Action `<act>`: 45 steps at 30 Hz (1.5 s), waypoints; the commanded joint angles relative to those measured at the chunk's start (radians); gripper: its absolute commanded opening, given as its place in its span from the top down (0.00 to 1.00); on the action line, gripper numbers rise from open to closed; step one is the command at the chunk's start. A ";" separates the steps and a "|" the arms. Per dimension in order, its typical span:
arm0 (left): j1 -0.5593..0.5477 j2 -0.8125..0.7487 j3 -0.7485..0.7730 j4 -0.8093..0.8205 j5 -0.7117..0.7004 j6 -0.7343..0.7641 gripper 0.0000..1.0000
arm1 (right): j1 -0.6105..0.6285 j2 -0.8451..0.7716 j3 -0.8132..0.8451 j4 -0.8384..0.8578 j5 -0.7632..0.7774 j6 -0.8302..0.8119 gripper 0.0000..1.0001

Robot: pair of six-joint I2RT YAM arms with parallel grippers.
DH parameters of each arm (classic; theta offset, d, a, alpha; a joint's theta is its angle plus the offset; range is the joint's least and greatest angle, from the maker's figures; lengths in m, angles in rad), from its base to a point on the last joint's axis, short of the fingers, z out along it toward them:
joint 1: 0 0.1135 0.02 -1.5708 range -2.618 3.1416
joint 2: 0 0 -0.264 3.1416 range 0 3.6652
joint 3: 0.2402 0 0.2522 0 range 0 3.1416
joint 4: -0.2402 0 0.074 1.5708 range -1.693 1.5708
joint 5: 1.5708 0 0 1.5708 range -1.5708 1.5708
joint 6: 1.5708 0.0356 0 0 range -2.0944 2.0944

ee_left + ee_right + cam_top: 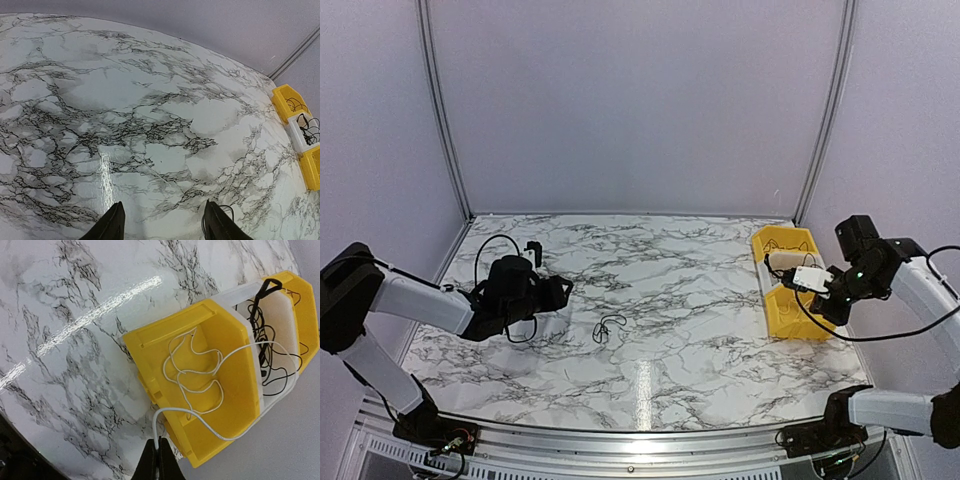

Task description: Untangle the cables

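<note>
The soft, light cables [197, 371] lie in the yellow bin [235, 345] on the right; the right hand [158, 452] pinches the white cable [155, 427], probably best held by an end, and the left hand [164, 220] is spread.

Bright, even light comes from overhead, and the walls read a soft lilac. The glossy marble desk [700, 300] throws back a white streak of glare near its front edge — a like streak shows in both wrist views. Shadows under the arms are faint. The left wrist view bows the desk strongly toward its edges; the right wrist view keeps the white cable [156, 424] crisp, though its own pincer [158, 452] is dark and soft.
</note>
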 commanded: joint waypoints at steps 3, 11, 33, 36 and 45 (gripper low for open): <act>0.000 -0.043 -0.018 0.020 0.008 0.000 0.44 | -0.008 -0.112 0.249 -0.303 -0.084 -0.031 1.00; 0.000 -0.033 -0.035 0.036 0.031 -0.021 0.44 | -0.008 -0.088 0.183 -0.302 -0.045 0.012 1.00; -0.003 0.005 -0.051 0.060 0.051 -0.046 0.44 | -0.229 0.278 0.067 0.168 0.108 -0.052 1.00; -0.003 0.008 -0.049 0.061 0.052 -0.046 0.44 | -0.229 0.321 0.043 0.220 0.111 -0.056 0.96; -0.003 0.009 -0.046 0.062 0.054 -0.030 0.44 | -0.229 0.233 0.138 0.075 0.089 -0.078 0.60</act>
